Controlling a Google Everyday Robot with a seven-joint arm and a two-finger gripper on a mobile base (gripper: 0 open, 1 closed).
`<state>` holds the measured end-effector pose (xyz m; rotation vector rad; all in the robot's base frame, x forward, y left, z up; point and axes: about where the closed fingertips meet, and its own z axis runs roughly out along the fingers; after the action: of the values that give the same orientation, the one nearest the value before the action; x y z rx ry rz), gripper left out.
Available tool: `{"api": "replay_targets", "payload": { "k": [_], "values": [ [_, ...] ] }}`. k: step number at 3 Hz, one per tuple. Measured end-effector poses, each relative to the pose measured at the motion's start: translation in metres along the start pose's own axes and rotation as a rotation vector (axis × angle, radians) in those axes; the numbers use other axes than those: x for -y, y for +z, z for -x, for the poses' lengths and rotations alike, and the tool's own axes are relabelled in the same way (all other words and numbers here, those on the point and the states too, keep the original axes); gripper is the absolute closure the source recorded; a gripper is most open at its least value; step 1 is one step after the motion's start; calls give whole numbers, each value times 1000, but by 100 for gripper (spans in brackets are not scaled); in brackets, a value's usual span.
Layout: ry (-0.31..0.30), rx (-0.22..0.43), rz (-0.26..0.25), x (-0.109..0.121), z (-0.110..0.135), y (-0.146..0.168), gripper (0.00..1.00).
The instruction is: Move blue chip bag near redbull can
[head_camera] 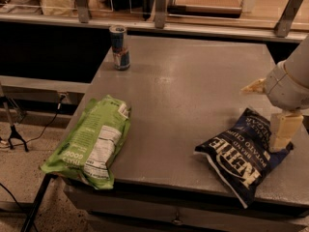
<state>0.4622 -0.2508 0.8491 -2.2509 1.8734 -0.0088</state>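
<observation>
The blue chip bag [244, 153], dark navy with white "KETTLE" lettering, lies flat at the front right of the grey table [193, 86]. The redbull can [119, 47] stands upright at the table's far left corner, far from the bag. My gripper [280, 141] reaches down from the right edge of the view and sits at the bag's right edge, touching or just above it. The arm's grey wrist [287, 86] is above it.
A larger light-green chip bag [91, 141] lies at the table's front left corner, partly over the edge. A counter with glass panels and metal posts [159, 6] runs behind the table. Cables and a stand leg lie on the floor at the left [14, 134].
</observation>
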Motion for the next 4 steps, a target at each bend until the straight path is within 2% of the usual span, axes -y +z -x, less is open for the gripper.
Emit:
{"api": "replay_targets", "payload": {
  "k": [2,3,4],
  "values": [
    [-2,-1,-2,0,1,0,64],
    [-4,-1,-4,0,2,0,95],
    [-4,-1,-4,1,3,-4,100]
  ]
}}
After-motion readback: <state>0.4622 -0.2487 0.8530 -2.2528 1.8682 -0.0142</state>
